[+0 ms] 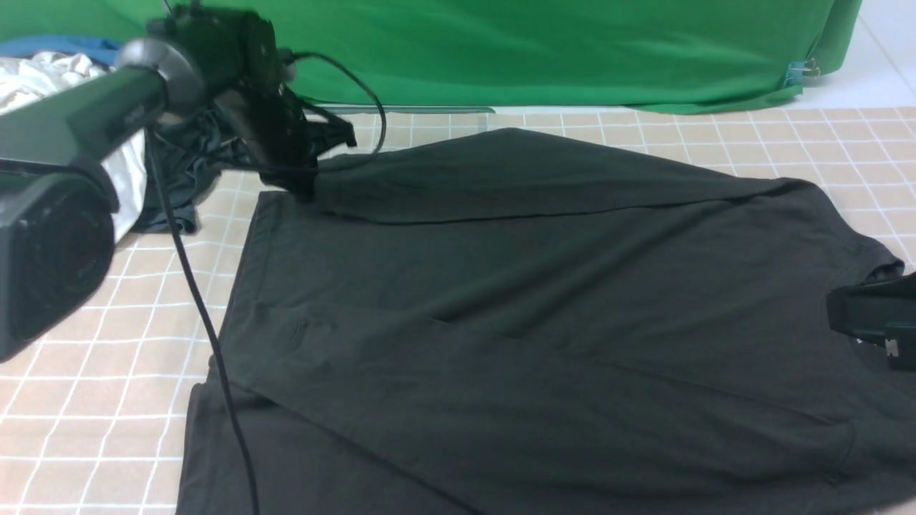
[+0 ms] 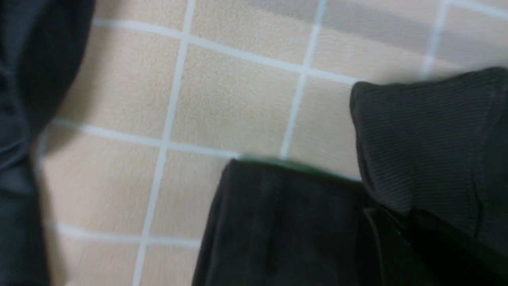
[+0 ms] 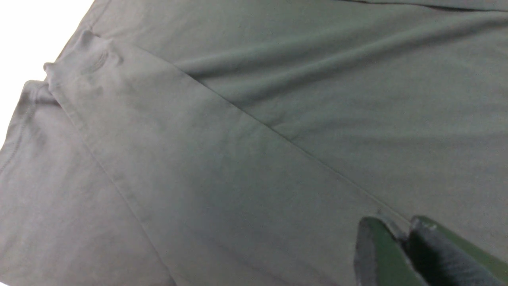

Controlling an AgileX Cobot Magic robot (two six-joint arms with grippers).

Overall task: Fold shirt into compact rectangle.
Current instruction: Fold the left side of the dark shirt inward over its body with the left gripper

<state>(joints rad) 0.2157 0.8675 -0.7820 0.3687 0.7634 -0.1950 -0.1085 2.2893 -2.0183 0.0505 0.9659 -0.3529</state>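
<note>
**Sleeves in, body not yet folded**

The shirt point(image 1: 544, 307) lies spread flat across the middle of the desk point(image 1: 93, 400), hem toward the robot's left and collar toward its right; it fills most of the checked cover. Both sleeves are laid inward over the body: the far sleeve point(image 1: 544, 179) runs along the far edge, and the near sleeve point(image 1: 501, 386) slants across the front, its cuff point(image 1: 297, 330) ending close to the hem. The left pincer is still at work on the far sleeve; what seems left after that is the body itself, which lies at full length and width, so it has yet to be brought to a compact rectangle.

The left pincer point(image 1: 290, 175) sits at the shirt's far hem corner; its wrist view shows a ribbed cuff point(image 2: 428, 139) beside a dark blurred part, and the jaws are shut. The right pincer point(image 3: 401, 228) hangs over the collar end; its fingers point(image 3: 373, 254) are drawn nearly together at the sleeve's edge, and whether cloth is nipped between them is unclear.

A heap of other clothes point(image 1: 43, 79) lies beyond the left arm, before a green backdrop point(image 1: 544, 50).
</note>
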